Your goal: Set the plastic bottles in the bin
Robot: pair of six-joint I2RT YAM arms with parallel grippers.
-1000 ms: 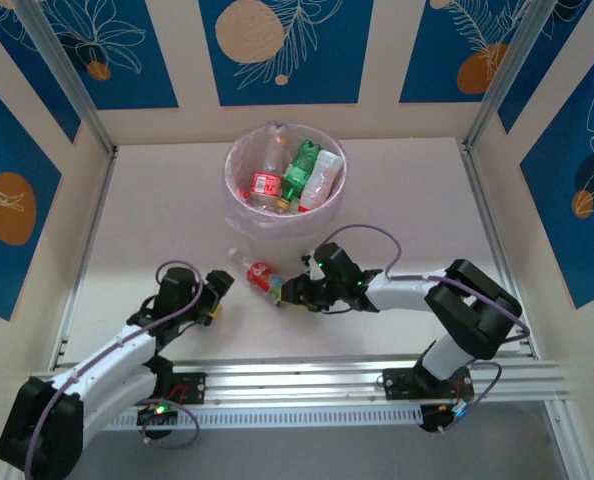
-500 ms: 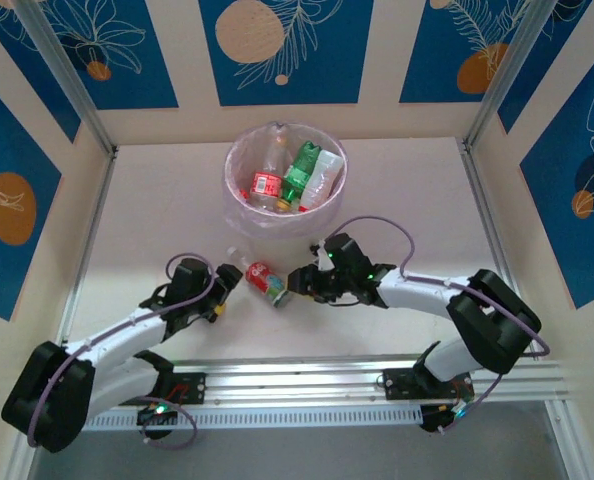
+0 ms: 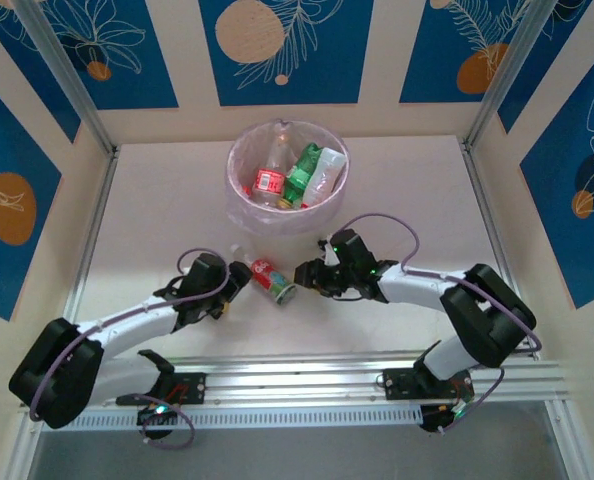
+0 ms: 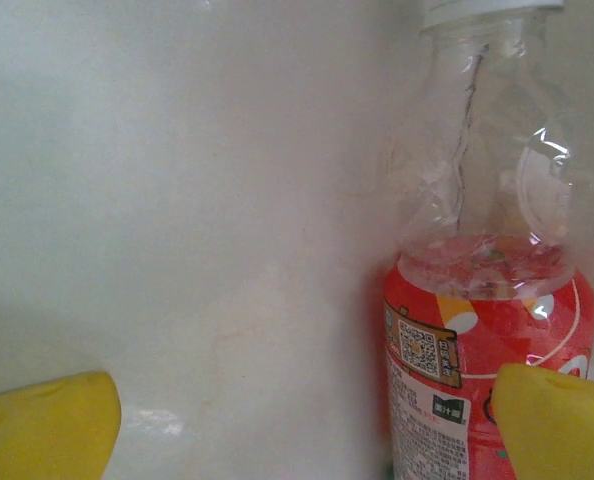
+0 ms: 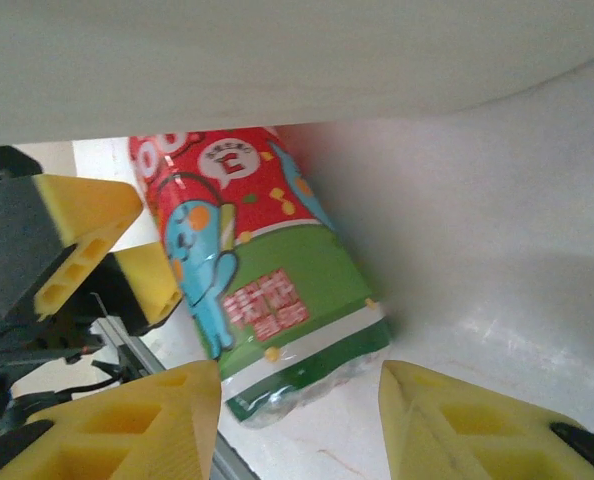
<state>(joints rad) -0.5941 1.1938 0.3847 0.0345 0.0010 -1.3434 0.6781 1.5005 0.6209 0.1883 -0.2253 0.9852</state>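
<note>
One plastic bottle (image 3: 270, 279), clear with a red and green label, lies on the white table between my two grippers, its white cap pointing up-left. My left gripper (image 3: 233, 279) is open at the cap end; in the left wrist view the bottle (image 4: 487, 340) lies against the right fingertip (image 4: 562, 425), far from the left one. My right gripper (image 3: 303, 277) is open at the bottle's base (image 5: 307, 370), with both yellow fingertips apart from it. The bin (image 3: 235, 195), a white pail with a lilac bag, holds three bottles: red-labelled (image 3: 268, 181), green (image 3: 302, 170) and pale-labelled (image 3: 324, 172).
An aluminium rail (image 3: 297, 380) runs along the near edge by the arm bases. Patterned walls with metal posts (image 3: 72, 90) close in the table on three sides. Bare table (image 3: 157, 200) lies left and right of the bin.
My left gripper has reached forward and right to the bottle's cap end and opened wider. The right gripper shifted slightly up and right. The bottle nudged a little to the right.
</note>
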